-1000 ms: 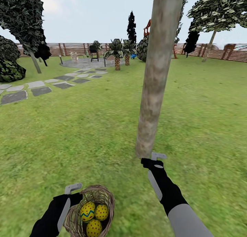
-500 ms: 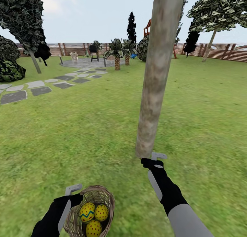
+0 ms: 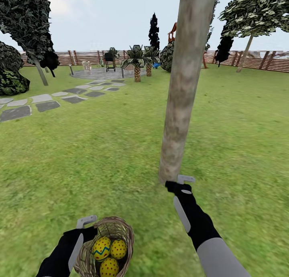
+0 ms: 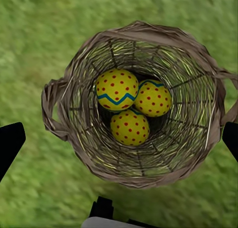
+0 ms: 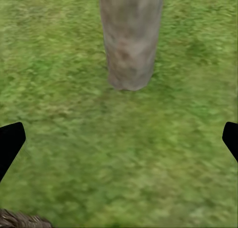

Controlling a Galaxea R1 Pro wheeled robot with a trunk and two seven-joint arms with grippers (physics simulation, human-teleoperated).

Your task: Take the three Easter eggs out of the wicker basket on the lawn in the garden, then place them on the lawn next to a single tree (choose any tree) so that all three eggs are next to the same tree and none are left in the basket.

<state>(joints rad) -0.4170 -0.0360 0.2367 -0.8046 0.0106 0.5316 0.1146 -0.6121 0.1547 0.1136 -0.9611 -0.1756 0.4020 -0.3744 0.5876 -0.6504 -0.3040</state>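
Note:
The wicker basket [image 3: 120, 229] stands on the lawn [image 3: 100, 156] at the bottom of the head view, and three Easter eggs [image 3: 102, 248] lie inside it. From the left wrist view, all three yellow, red-dotted eggs [image 4: 117, 90] sit together in the basket [image 4: 74, 139], one with a blue zigzag. My left gripper [image 3: 89, 225] hovers open over the basket's left rim, holding nothing. My right gripper [image 3: 184, 180] is open and empty just in front of the foot of the tree [image 3: 180, 100]. That trunk [image 5: 130, 49] rises from the grass a short way ahead of the right fingers.
A grey stepping-stone path [image 3: 44, 102] runs to the far left toward a paved patio with a grill [image 3: 110, 62]. Short palms [image 3: 137, 62] stand mid-distance, another tree [image 3: 36, 36] at the far left, and a wooden fence [image 3: 257, 60] closes the back. Open grass lies all around the trunk.
My right gripper has edged slightly forward, closer to the foot of the trunk. The left arm, basket and eggs have not moved.

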